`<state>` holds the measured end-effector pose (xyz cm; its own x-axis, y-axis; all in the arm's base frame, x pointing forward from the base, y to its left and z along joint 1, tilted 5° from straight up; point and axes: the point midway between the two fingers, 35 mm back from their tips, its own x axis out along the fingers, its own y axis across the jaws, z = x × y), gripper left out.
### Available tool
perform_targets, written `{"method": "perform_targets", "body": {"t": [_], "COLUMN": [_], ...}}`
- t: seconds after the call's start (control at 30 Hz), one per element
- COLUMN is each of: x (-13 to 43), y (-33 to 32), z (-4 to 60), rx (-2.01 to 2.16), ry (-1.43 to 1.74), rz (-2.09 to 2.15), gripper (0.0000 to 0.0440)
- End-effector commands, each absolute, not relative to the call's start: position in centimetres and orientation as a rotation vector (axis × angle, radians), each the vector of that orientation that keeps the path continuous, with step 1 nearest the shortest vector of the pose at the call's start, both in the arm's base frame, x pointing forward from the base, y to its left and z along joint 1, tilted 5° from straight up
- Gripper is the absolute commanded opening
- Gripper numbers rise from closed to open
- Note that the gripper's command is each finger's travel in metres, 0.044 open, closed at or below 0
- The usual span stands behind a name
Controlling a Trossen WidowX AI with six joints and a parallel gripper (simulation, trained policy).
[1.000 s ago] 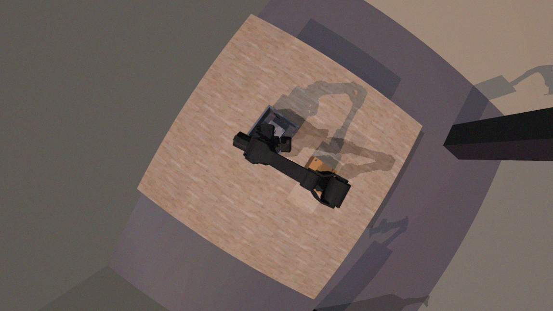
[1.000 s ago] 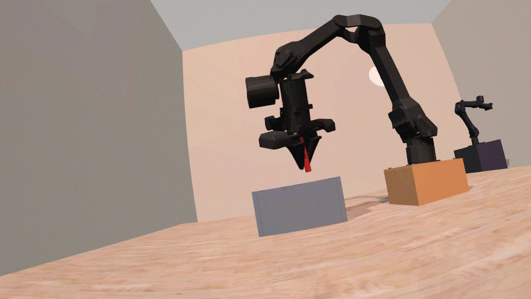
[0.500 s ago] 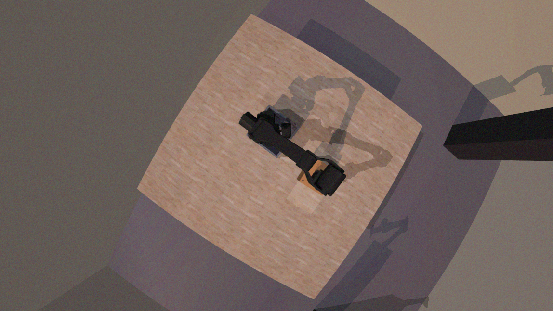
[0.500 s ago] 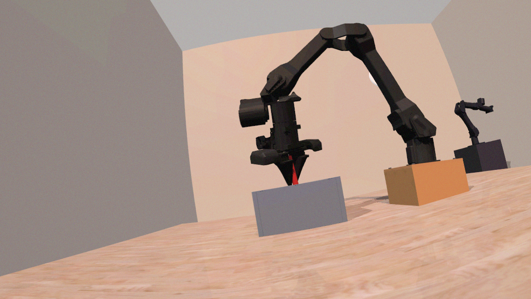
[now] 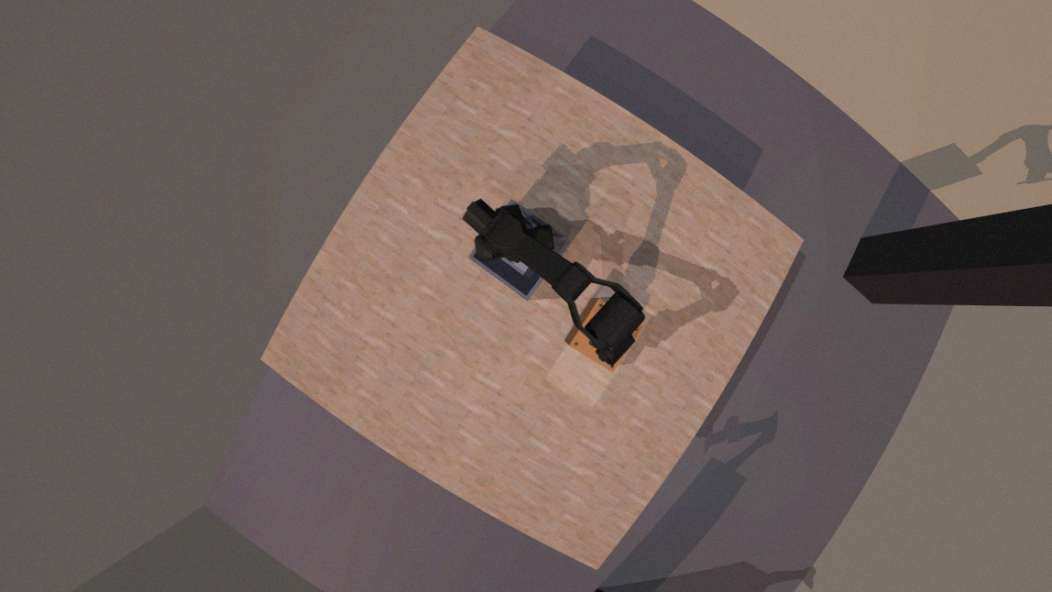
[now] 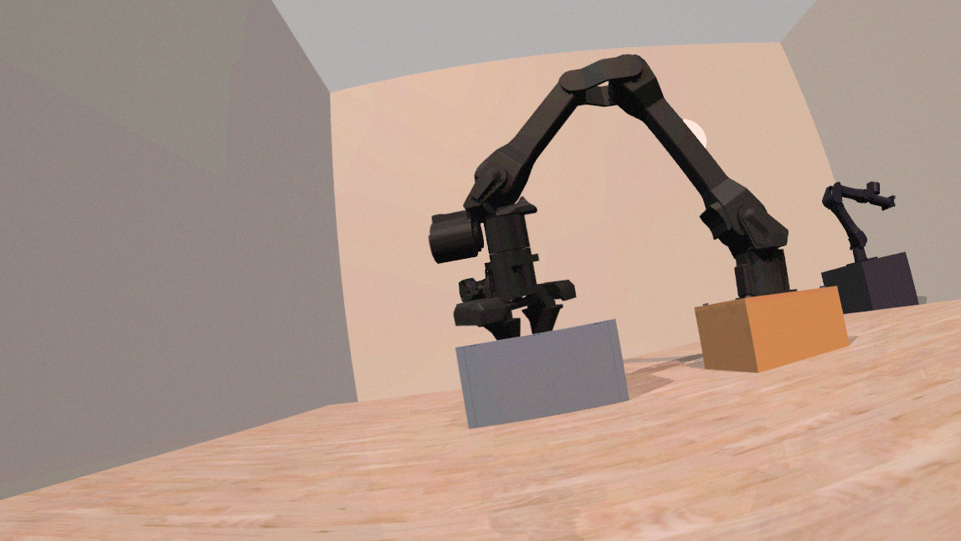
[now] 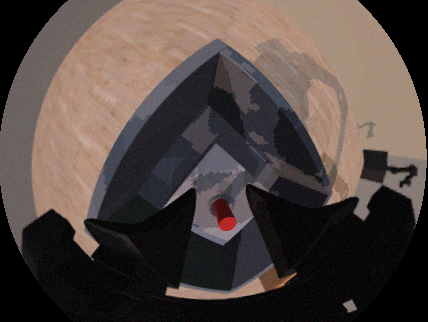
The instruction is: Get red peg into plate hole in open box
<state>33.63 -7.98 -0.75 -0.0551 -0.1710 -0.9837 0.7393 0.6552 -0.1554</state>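
Inside the grey box [image 5: 526,291] [image 6: 542,373] [image 7: 145,107], red peg [image 7: 223,215] apparently in the plate [image 7: 218,159] hole, tool [image 6: 526,335] [image 7: 221,190] spread above.

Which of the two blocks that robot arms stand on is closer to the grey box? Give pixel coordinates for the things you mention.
The orange block [image 5: 577,344] [image 6: 796,329], beside the grey box [image 5: 526,296] [image 6: 542,376] [image 7: 145,102]; the other block [image 6: 892,282] is dark and farther back.

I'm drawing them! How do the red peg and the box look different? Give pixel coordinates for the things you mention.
The peg [image 7: 223,214] is red; the box [image 5: 500,278] [image 6: 542,373] [image 7: 150,95] is bluish grey.
The peg is round and thin; the box is wide and has corners.
The peg is much smaller than the box.
Both are free of the gripper's fingers.
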Motion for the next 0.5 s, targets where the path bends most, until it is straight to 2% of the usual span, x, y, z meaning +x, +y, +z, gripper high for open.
{"method": "perform_targets", "body": {"t": [0.0, 0.23, 0.47], "x": [35.4, 38.1, 41.7], "y": [-8.2, -8.2, -7.7], "z": [-0.3, 0.4, 2.0], "rx": [0.537, 0.582, 0.637], "ry": [1.432, 1.431, 1.373], "rz": [-0.753, -0.693, -0.608], "gripper": [0.0310, 0.0431, 0.0440]}}
